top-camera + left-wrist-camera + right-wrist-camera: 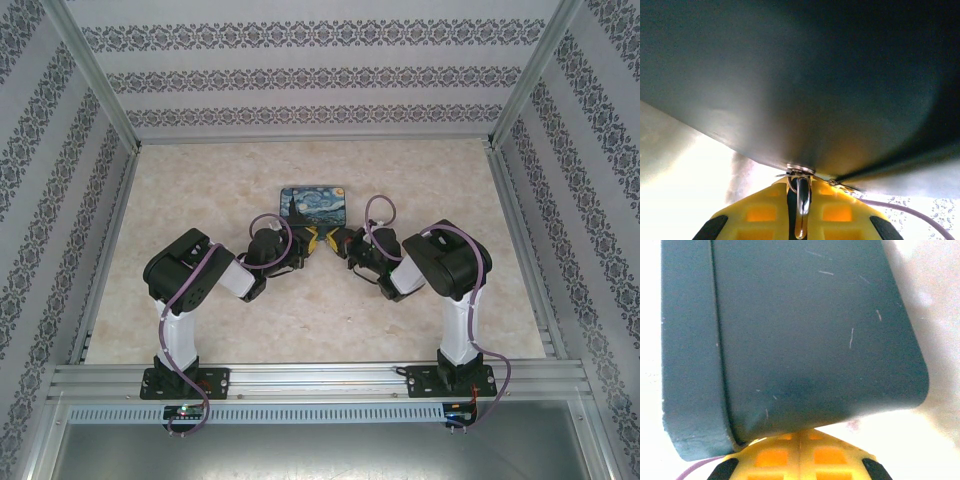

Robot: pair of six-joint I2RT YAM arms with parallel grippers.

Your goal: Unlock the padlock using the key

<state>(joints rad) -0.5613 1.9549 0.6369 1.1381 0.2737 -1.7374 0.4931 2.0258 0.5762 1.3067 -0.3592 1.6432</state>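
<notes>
Our left gripper point(800, 184) pinches a small metal piece, seemingly the padlock point(802, 202), with its far end touching the dark wall of the painted tin point(790, 75). Our right gripper point(800, 437) is pressed together and empty, just at the tin's edge. We cannot make out the padlock's keyhole. In our judgement we should locate its keyhole first, then keep the key straight and turn it gently.

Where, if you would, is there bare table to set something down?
Free: the table left, right and behind the tin, and between the arm bases. Crowded: the tin's near edge, where the left arm and right arm meet.
</notes>
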